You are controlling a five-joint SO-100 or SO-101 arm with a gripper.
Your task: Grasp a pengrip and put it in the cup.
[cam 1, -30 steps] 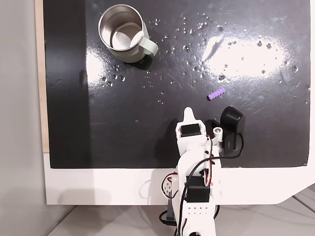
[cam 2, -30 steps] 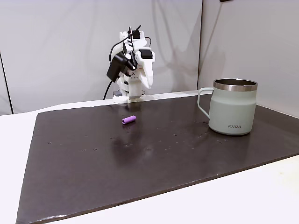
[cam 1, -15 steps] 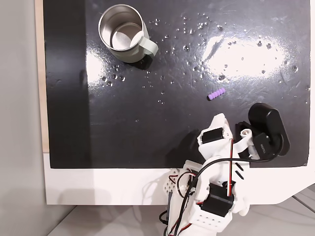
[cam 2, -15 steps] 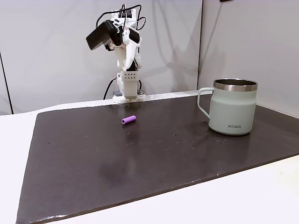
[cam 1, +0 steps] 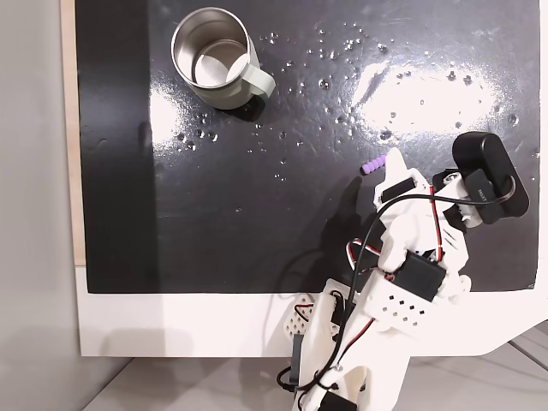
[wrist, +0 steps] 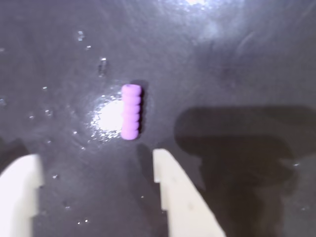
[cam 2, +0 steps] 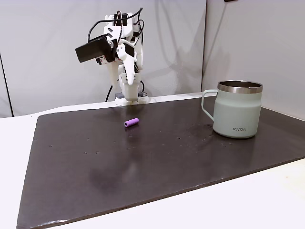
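Small light-purple ribbed rubber pengrip (wrist: 131, 112): lying flat on the dark glossy mat (cam 1: 257, 214), free of any hold; in the wrist view just ahead of the gap between the two white fingertips, lengthwise up the frame; in the top-down fixed view (cam 1: 374, 163) right of centre, well apart from the mug; in the side fixed view (cam 2: 131, 122) near the arm's base.

Round stainless-steel cup (cam 1: 211, 53) with pale grey-green handle: upright near the mat's upper left corner in the top-down view, shiny inside; far right in the side view (cam 2: 237, 109).

White two-finger gripper (wrist: 96, 168): spread wide, holding nothing, raised above the mat, fingertips short of the pengrip.

White arm (cam 2: 125, 52) with black camera block: raised over the mat's back edge in the side view.

White counter (cam 1: 171, 325): under the mat.
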